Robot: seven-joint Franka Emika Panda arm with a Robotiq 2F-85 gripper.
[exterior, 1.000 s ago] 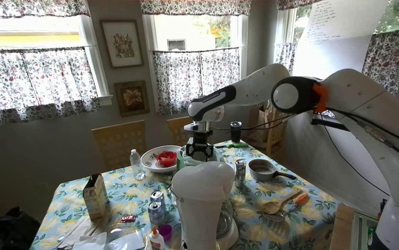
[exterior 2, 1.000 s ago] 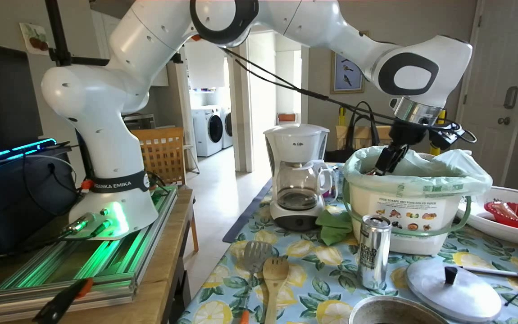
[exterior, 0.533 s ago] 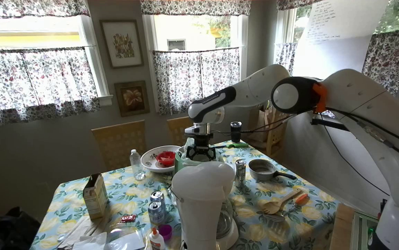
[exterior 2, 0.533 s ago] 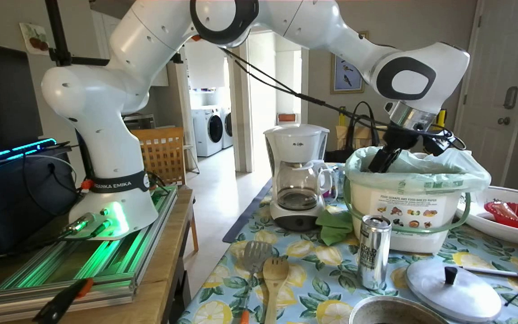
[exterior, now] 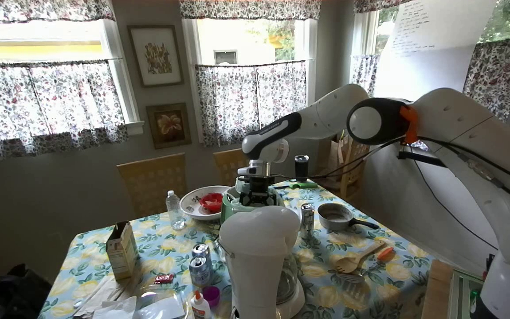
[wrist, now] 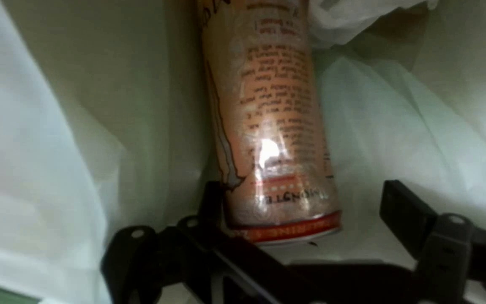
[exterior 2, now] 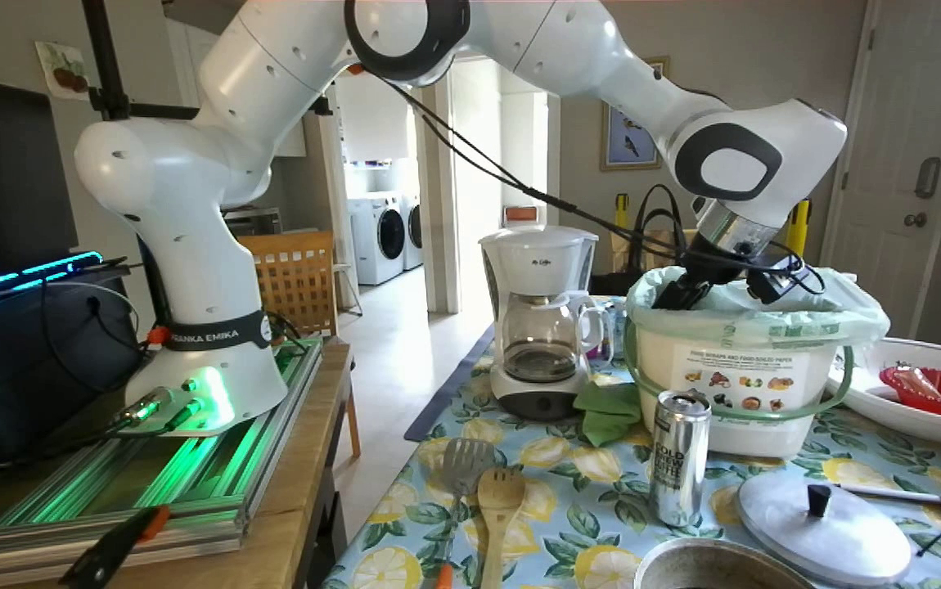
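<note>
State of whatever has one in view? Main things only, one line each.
Gripper: open
Monster can: in the bin, ungripped
Bin: uncovered, lined with a bag
Coffee maker: lid down, carafe in place
Silver can: upright
Pan: uncovered
Metal lid: off the pan
Water bottle: upright, capped
Carton: upright, top open
Glue bottle: upright
Pair of cans: upright
Tumbler: upright
Base light: lit green

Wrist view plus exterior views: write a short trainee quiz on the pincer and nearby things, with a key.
1. Fill in: the pincer reaches inside the pale liner of the white ____.
2. True or false: the silver coffee can stands upright on the tablecloth.
3. In the wrist view, the orange can shows between fingers that are (a) shut on it, (b) open, with a gap at one side, (c) hidden.
Key: 1. bin; 2. true; 3. b.
</note>
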